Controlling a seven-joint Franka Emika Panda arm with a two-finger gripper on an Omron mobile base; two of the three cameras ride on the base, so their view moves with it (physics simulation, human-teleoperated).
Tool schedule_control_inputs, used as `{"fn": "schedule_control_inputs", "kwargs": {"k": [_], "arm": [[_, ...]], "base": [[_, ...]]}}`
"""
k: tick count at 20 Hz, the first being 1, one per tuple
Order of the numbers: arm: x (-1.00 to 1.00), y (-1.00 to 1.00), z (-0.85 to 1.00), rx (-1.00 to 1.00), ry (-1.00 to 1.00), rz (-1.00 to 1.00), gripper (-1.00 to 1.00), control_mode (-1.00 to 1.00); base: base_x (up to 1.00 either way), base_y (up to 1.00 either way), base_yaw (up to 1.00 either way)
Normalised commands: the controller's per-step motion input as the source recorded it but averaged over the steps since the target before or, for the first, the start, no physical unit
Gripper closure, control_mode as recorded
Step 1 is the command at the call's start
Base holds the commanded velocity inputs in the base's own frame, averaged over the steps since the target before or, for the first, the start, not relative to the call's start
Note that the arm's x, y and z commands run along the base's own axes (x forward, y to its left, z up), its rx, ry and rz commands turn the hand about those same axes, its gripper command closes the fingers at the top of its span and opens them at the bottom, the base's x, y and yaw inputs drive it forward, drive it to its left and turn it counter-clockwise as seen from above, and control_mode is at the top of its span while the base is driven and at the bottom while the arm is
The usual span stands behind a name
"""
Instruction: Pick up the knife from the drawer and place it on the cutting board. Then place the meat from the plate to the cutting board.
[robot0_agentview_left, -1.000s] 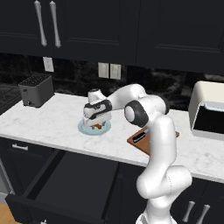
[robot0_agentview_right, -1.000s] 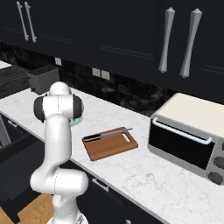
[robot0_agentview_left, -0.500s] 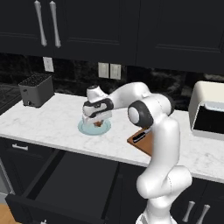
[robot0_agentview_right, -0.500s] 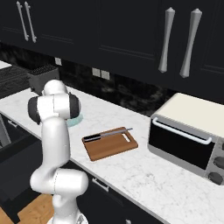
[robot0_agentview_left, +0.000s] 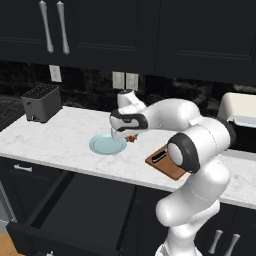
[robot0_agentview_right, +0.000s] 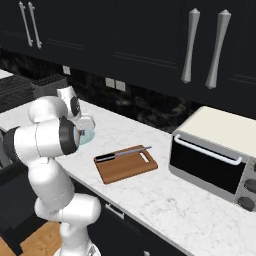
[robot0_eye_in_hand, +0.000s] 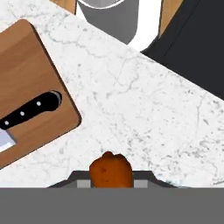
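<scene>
My gripper (robot0_agentview_left: 127, 136) is shut on the meat (robot0_agentview_left: 132, 138), an orange-brown drumstick held a little above the marble counter, just right of the plate (robot0_agentview_left: 106, 145), whose pale blue-green face is bare. In the hand view the meat (robot0_eye_in_hand: 110, 170) sits between the fingertips (robot0_eye_in_hand: 79, 183). The reddish-brown cutting board (robot0_agentview_right: 126, 163) lies to the right, and the black-handled knife (robot0_agentview_right: 122, 153) rests along its far edge. The cutting board (robot0_eye_in_hand: 30, 87) and the knife (robot0_eye_in_hand: 30, 108) are at the left of the hand view. The drawer (robot0_agentview_left: 80, 205) stands pulled out below the counter, its dark inside bare.
A dark grey toaster (robot0_agentview_left: 41, 102) stands at the back left of the counter. A cream toaster oven (robot0_agentview_right: 220, 155) sits right of the board. My own elbow (robot0_agentview_left: 181, 152) covers part of the cutting board (robot0_agentview_left: 165, 165). The counter's front edge runs just above the drawer.
The gripper closed on the meat at the plate, lifted it and moved right towards the cutting board. The plate is now bare.
</scene>
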Motion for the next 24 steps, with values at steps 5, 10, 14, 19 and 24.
{"fn": "schedule_control_inputs", "kwargs": {"k": [5,10,14,19,24], "arm": [[-0.82,-0.88,0.40,0.01,0.00,-0.40,1.00,-1.00],[-0.44,-0.93,0.15,0.02,0.07,-0.49,1.00,-1.00],[-0.03,-1.00,0.00,0.00,0.11,-0.50,1.00,-1.00],[-0.01,-0.42,-0.11,0.00,0.04,-0.34,1.00,-1.00],[0.05,0.00,-0.26,0.00,0.00,-0.17,1.00,-1.00]], "base": [[0.00,0.00,0.00],[0.00,0.00,0.00],[0.00,0.00,0.00],[0.00,0.00,0.00],[0.00,0.00,0.00]]}}
